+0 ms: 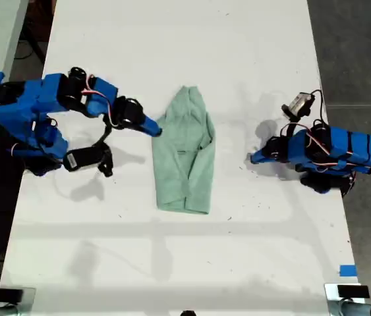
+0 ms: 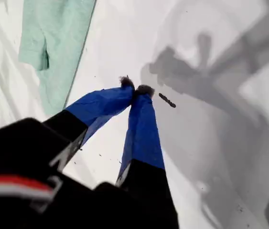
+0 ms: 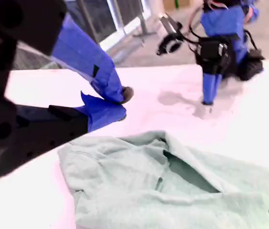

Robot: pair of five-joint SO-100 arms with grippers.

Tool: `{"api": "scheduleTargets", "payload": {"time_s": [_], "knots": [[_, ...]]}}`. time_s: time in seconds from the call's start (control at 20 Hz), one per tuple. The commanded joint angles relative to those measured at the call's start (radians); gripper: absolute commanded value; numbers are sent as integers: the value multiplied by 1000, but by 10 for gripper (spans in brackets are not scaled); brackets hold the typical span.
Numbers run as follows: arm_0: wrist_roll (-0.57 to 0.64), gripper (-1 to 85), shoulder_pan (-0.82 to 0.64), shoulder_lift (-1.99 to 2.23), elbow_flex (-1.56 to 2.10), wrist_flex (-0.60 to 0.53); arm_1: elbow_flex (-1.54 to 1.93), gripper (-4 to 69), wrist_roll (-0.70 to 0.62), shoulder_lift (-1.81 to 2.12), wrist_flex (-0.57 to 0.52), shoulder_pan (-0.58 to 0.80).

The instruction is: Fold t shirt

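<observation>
You've got the t shirt [image 1: 185, 155] lying mid-table [image 1: 172, 263], folded lengthwise. My second gripper [image 1: 157, 130] hovers at its edge, clenched on nothing (tips together). My first gripper [image 1: 253, 158] is closed too, well apart.

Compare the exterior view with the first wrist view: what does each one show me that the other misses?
Only the exterior view shows the whole t shirt lying on the table, my second gripper at the shirt's edge on the exterior view's left, and both arms at once. Only the first wrist view shows my first gripper close up, its tips together over bare table with nothing between them, beside a small dark speck. Both show the shirt, the white table and my first gripper standing apart from the cloth.
</observation>
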Motion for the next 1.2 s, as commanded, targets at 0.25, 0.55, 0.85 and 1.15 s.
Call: {"api": "scheduleTargets", "payload": {"time_s": [0.25, 0.55, 0.85, 1.15], "knots": [[-38, -2, -69, 1362, 1402, -249, 34, 19, -9, 14, -8, 9], [-25, -2, -95, 1404, 1440, -167, 32, 8, -31, 14, -9, 17], [-29, -2, -138, 1404, 1436, -140, 32, 8, -41, 14, -9, 18], [-31, -2, -164, 1404, 1436, -132, 32, 8, -43, 14, -9, 20]]}}
